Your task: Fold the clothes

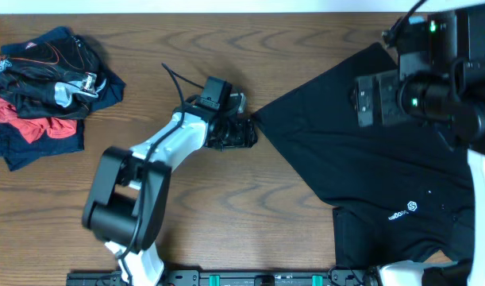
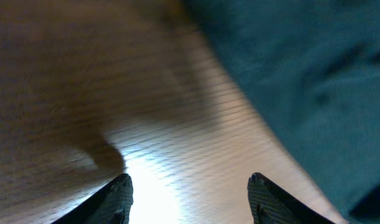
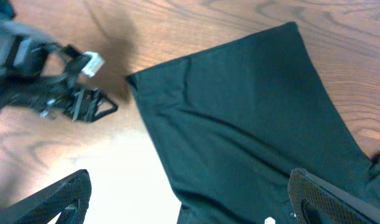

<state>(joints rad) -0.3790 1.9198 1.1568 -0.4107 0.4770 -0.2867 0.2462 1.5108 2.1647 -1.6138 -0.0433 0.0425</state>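
A large black T-shirt [image 1: 369, 159] with a small white logo [image 1: 406, 208] lies spread on the right half of the wooden table. Its left corner [image 1: 259, 116] points toward my left gripper [image 1: 242, 132]. That gripper is open and empty, low over bare wood, just left of the corner. In the left wrist view the jaws [image 2: 191, 186] are apart over wood, with the shirt [image 2: 301, 74] at upper right. My right gripper [image 3: 190, 196] is open and empty, held high above the shirt [image 3: 239, 124]. It shows in the overhead view [image 1: 375, 99] at the upper right.
A pile of other clothes [image 1: 44, 87], black, red and navy, lies at the table's far left. The left arm [image 1: 139, 183] stretches across the table's middle from the front edge. The left gripper [image 3: 84, 102] also shows in the right wrist view.
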